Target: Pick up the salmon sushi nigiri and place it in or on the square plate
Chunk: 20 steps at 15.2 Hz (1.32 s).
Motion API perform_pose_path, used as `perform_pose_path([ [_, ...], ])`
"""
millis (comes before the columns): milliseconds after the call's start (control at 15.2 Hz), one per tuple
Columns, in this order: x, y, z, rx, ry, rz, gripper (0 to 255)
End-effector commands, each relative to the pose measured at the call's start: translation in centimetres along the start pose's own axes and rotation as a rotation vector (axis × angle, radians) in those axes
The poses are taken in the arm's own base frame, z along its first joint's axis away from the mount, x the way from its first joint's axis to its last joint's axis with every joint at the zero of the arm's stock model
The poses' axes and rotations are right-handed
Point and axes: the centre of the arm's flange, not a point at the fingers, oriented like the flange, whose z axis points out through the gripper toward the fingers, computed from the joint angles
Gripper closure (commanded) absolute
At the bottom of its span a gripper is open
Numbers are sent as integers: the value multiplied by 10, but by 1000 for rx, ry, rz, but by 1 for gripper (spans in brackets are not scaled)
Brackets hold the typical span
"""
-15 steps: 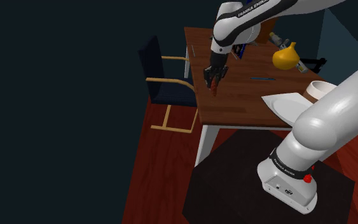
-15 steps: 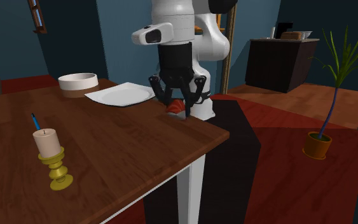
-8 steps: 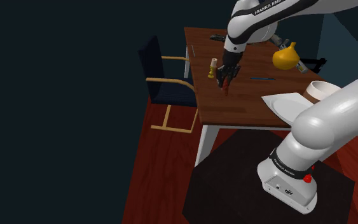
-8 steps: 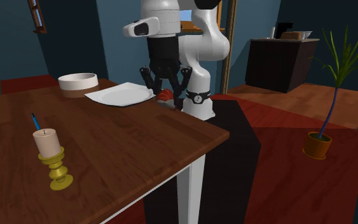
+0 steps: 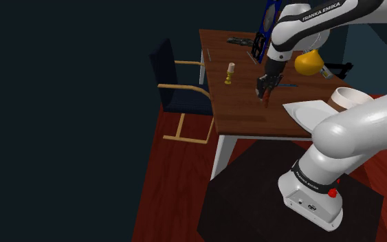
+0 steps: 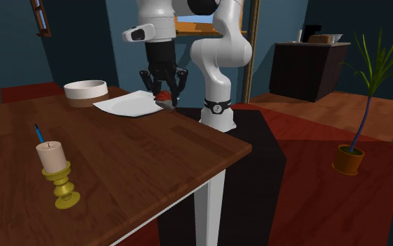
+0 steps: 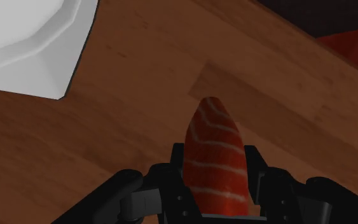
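Claw tight around salmon nigiri, near white square plate

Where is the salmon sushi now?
The salmon nigiri is clasped in the gripper, raised over the table beside a corner of the white square plate, at its right end in the second exterior view.

The gripper, with the salmon nigiri clasped in it, has travelled along the tabletop's stand-side edge. It has left the corner by the chair and now hangs just beside a corner of the square white plate. The arm swung along with it, uncovering the candle holder (hidden a second ago in the shoulder view) near the chair-side edge.
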Motion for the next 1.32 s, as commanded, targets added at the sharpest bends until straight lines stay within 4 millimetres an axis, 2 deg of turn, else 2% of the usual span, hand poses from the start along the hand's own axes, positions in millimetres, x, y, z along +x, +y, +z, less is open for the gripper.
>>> perform_pose_path([
  [0,-19,22,-2,0,0,-2,255],
  [1254,-176,217,2,0,0,-2,255],
])
